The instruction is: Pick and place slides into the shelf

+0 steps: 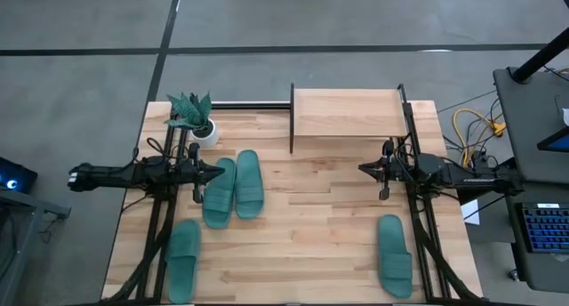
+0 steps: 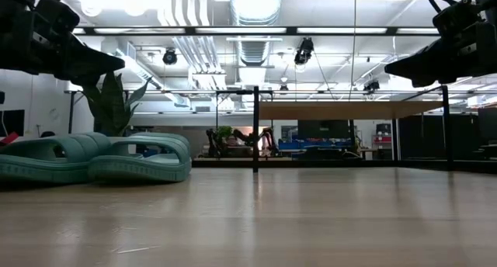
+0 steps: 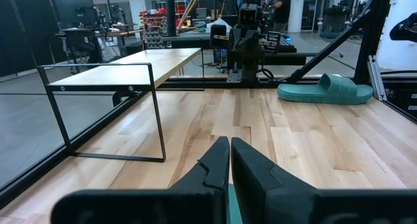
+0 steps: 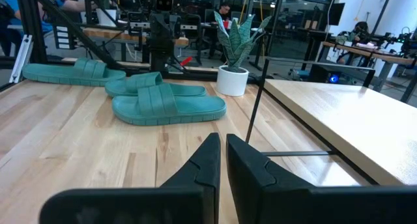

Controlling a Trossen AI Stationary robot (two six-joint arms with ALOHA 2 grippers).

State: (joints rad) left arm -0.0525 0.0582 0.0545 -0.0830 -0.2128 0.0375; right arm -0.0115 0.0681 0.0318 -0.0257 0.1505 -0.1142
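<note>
Four teal slides lie sole-down on the table. Two sit side by side left of centre (image 1: 233, 189), also in the right wrist view (image 4: 166, 105). One lies at the near left (image 1: 182, 257), one at the near right (image 1: 394, 254), seen in the left wrist view (image 3: 326, 90). The shelf (image 1: 347, 113) stands at the far edge on its black frame (image 3: 111, 77). My left gripper (image 1: 220, 171) hovers shut above the pair's left slide. My right gripper (image 1: 363, 168) hovers shut just near of the shelf. Neither touches anything.
A small spiky plant in a white pot (image 1: 197, 119) stands at the far left, beside the shelf's left end. Bare tabletop (image 1: 311, 226) lies between the two arms. Cables and a keyboard sit off the table's right side.
</note>
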